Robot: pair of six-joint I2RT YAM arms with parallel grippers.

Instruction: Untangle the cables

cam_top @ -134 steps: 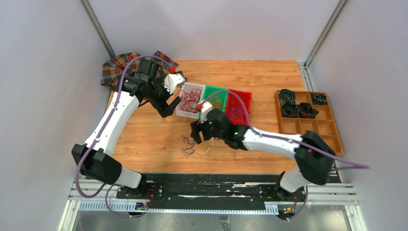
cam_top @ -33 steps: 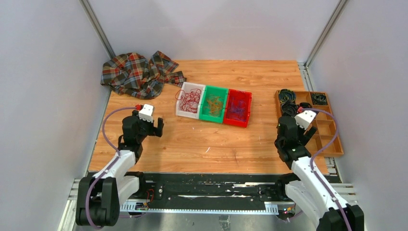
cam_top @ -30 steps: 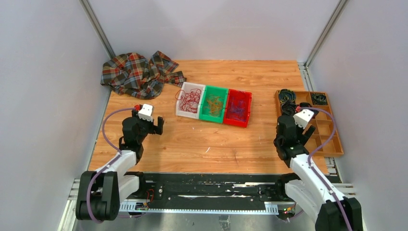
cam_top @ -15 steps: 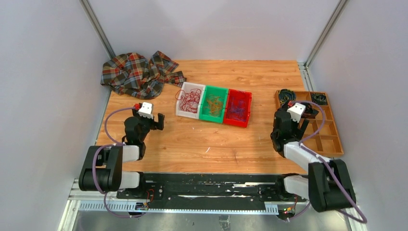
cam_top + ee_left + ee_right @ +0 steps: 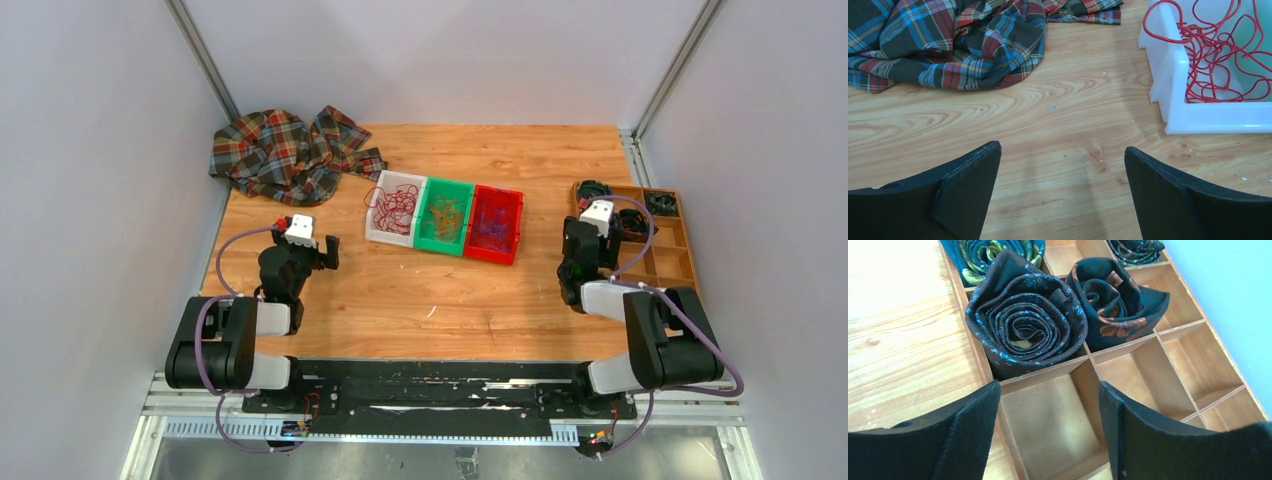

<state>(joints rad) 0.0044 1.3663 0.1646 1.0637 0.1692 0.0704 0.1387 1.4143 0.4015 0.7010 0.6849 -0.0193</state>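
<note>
The cables lie sorted in three bins at the table's middle: red cables (image 5: pixel 396 208) in the white bin (image 5: pixel 376 236), orange cables (image 5: pixel 447 214) in the green bin (image 5: pixel 423 242), purple cables (image 5: pixel 492 225) in the red bin (image 5: pixel 505 256). The red cables (image 5: pixel 1218 55) and white bin (image 5: pixel 1168 90) also show in the left wrist view. My left gripper (image 5: pixel 314 253) is folded back at the near left, open and empty (image 5: pixel 1063 160). My right gripper (image 5: pixel 586 240) is folded back at the near right, open and empty (image 5: pixel 1048 400), over the wooden tray.
A plaid cloth (image 5: pixel 285 150) lies bunched at the far left corner, also in the left wrist view (image 5: pixel 948 40). A wooden divided tray (image 5: pixel 680 270) with rolled dark ties (image 5: pixel 1025 320) stands at the right edge.
Both arms have pulled back from the table's middle to folded poses at the near edge. The purple cable seen on the table earlier is gone from the wood.
</note>
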